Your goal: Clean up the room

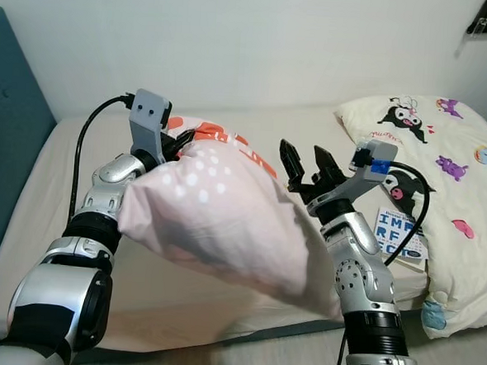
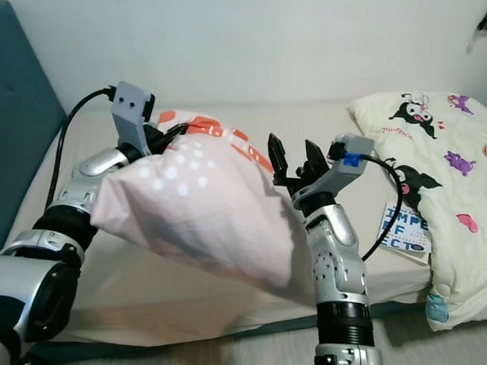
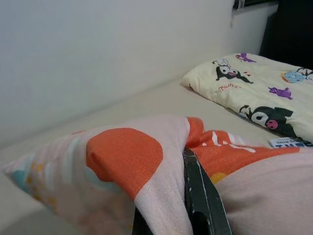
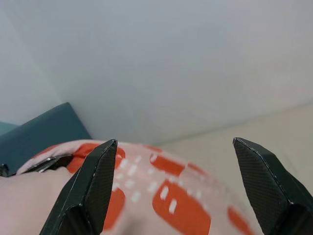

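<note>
The left gripper [image 1: 180, 141] is clamped on a fold of the pink pillow [image 1: 225, 219]; in the left wrist view one black finger [image 3: 203, 196] presses into the cloth, with pink and orange fabric bunched over and beside it, so the jaws are closed on the pillow's upper corner. From that pinch the pillow hangs down and across toward the robot's right, held up off the bed, its pale pink side with white dots facing the camera and its orange patches near the gripped end.

The right gripper [image 1: 304, 165] stands just beside the pillow's upper right edge with its jaws spread wide and nothing between them. In the right wrist view its two fingertips [image 4: 100, 171] sit well apart, and the pillow's orange-patterned top lies below and between them, not touched by either as far as can be seen. The pillow's lower right end drapes beside the right forearm.

Under both arms is the mattress [image 1: 76, 222], covered in a beige sheet, against a white wall [image 1: 235, 41]. A teal headboard [image 1: 6, 135] stands at the robot's left. At the right lies a cream quilt [image 1: 452, 154] printed with cartoon characters, and a book [image 1: 402, 233] with blue lettering rests by its edge, near the right arm.
</note>
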You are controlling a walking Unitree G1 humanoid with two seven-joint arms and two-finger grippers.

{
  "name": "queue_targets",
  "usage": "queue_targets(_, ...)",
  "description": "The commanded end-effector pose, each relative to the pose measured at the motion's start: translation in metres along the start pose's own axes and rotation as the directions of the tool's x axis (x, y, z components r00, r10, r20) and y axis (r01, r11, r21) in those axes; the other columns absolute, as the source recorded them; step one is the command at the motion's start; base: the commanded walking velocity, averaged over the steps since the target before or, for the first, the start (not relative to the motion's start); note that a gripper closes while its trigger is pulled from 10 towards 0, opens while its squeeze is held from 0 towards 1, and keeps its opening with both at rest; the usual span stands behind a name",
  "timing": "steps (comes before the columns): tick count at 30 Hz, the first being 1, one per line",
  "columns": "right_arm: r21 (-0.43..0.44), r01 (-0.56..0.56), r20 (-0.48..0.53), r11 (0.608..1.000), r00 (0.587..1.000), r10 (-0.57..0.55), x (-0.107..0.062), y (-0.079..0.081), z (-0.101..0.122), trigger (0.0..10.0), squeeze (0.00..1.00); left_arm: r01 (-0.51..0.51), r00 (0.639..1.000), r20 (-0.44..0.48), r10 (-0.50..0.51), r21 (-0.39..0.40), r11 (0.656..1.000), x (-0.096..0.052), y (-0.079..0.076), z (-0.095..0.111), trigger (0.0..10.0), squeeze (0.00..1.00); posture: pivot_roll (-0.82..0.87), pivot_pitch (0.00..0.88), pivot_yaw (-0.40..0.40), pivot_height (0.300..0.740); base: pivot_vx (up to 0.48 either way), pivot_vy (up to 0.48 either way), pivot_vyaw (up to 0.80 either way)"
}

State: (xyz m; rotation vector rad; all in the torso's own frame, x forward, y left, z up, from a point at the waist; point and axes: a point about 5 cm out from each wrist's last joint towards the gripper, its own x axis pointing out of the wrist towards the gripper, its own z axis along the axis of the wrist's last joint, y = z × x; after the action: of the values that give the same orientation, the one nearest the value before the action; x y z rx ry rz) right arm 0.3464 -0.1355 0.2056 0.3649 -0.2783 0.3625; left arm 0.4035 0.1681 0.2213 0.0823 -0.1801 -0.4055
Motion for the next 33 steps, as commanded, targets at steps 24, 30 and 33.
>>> queue_targets(24, -0.006, -0.003, -0.002, 1.0, 1.0, 0.003, 0.0034, 0.0004, -0.0017, 10.0, 0.0, -0.051, 0.993, 0.106, 0.048, 0.02, 0.999, 0.0045, 0.0063, 0.0238, 10.0, 0.0, -0.24, 0.056, 0.011, 0.74, 0.0, 0.457, -0.32)
queue_targets(30, -0.006, -0.007, -0.003, 1.0, 1.0, 0.007, 0.0038, 0.0008, -0.0017, 10.0, 0.0, -0.054, 0.992, 0.113, 0.053, 0.01, 0.998, 0.0055, 0.0044, 0.0239, 10.0, 0.0, -0.24, 0.052, 0.011, 0.74, 0.0, 0.3, 0.0)
queue_targets(33, -0.006, -0.007, -0.002, 1.0, 1.0, 0.007, 0.0039, 0.0008, -0.0016, 10.0, 0.0, -0.061, 0.991, 0.119, 0.06, 0.004, 0.998, 0.0057, 0.0043, 0.0243, 10.0, 0.0, -0.24, 0.053, 0.012, 0.74, 0.0, 0.0, 0.0)
